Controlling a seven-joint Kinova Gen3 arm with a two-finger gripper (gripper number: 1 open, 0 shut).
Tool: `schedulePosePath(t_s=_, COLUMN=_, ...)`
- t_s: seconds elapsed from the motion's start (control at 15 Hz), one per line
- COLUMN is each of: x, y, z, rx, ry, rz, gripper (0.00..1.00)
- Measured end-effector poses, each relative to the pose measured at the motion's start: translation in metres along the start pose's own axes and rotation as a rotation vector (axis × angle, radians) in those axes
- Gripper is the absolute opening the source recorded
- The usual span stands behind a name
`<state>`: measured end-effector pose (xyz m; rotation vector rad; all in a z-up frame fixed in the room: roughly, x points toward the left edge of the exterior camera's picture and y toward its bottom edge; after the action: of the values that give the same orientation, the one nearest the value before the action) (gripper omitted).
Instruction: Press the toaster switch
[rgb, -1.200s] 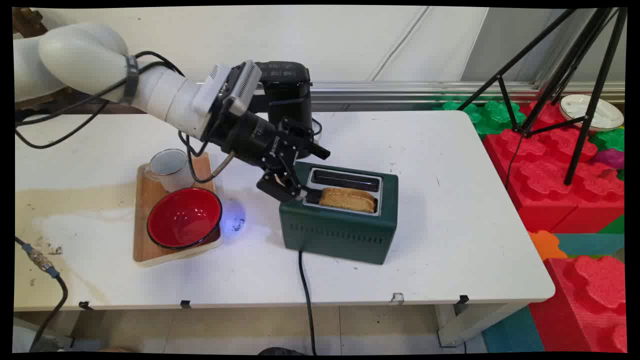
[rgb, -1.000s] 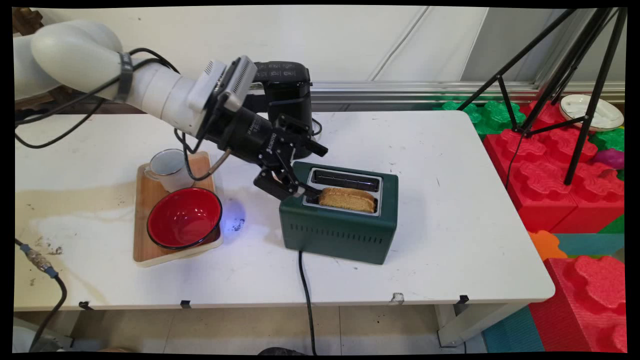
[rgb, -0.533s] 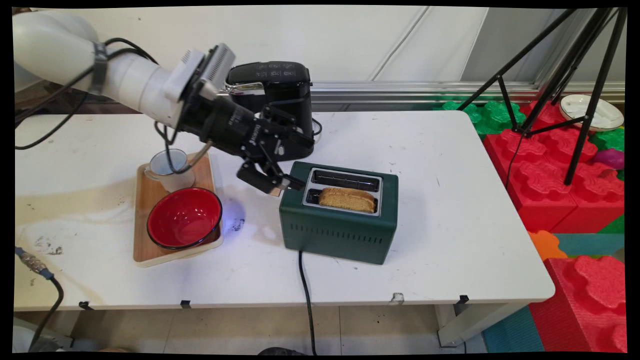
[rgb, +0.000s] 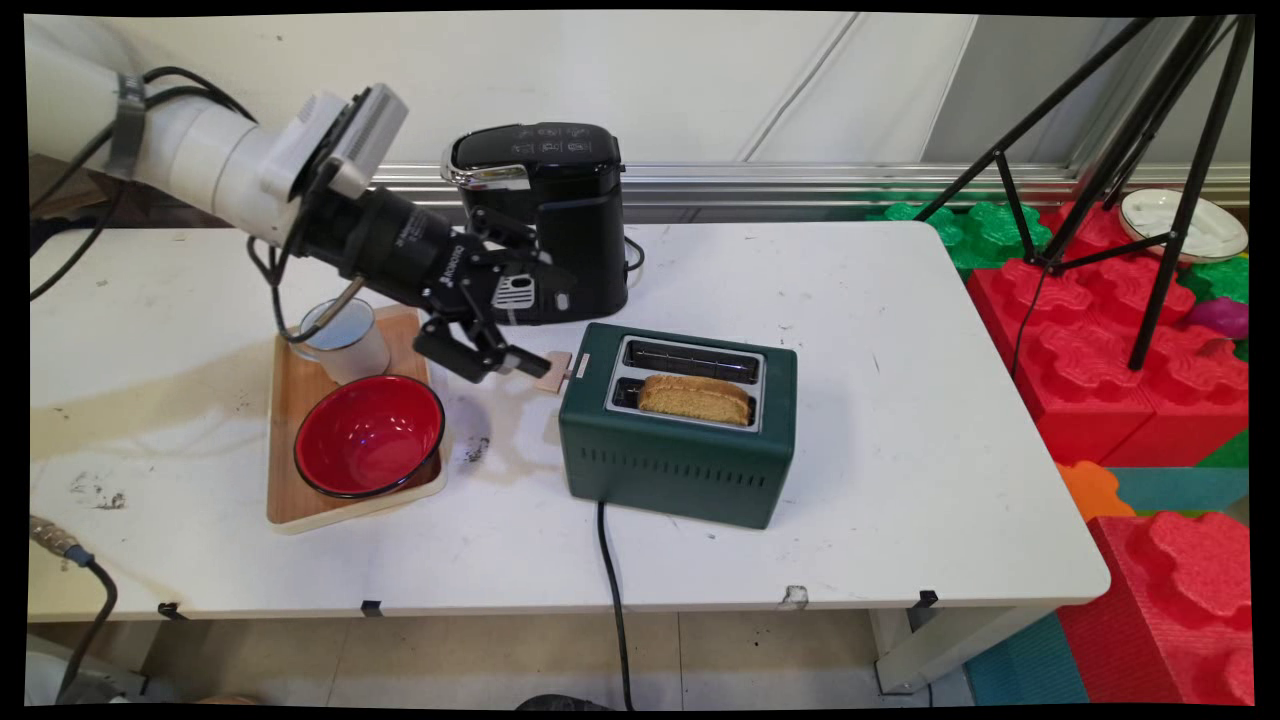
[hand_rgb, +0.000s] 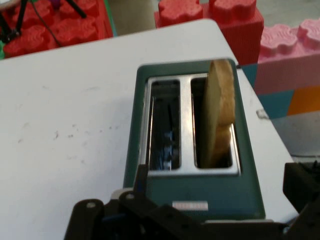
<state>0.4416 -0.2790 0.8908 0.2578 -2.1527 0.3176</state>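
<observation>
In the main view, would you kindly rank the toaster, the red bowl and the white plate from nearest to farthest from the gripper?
1. Toaster: just right of the gripper.
2. Red bowl: on the wooden tray, a little farther off, below and to the left.
3. White plate: far right, on the foam blocks off the table.

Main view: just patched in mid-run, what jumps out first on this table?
A dark green toaster sits mid-table with a slice of toast standing up out of its near slot; the far slot is empty. Just to its left hovers the black gripper, close to the toaster's small tan lever. Left of that, a wooden tray carries a red bowl and a white mug, and a black coffee machine stands behind.
</observation>
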Motion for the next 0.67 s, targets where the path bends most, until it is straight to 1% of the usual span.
schedulePosePath(t_s=0.33, x=-0.013, y=0.001, z=-0.01, rx=0.0, ry=-0.037, rz=0.009, gripper=1.0)
schedulePosePath(t_s=0.67, x=-0.024, y=-0.002, z=-0.014, rx=0.002, ry=-0.068, rz=0.018, gripper=1.0)
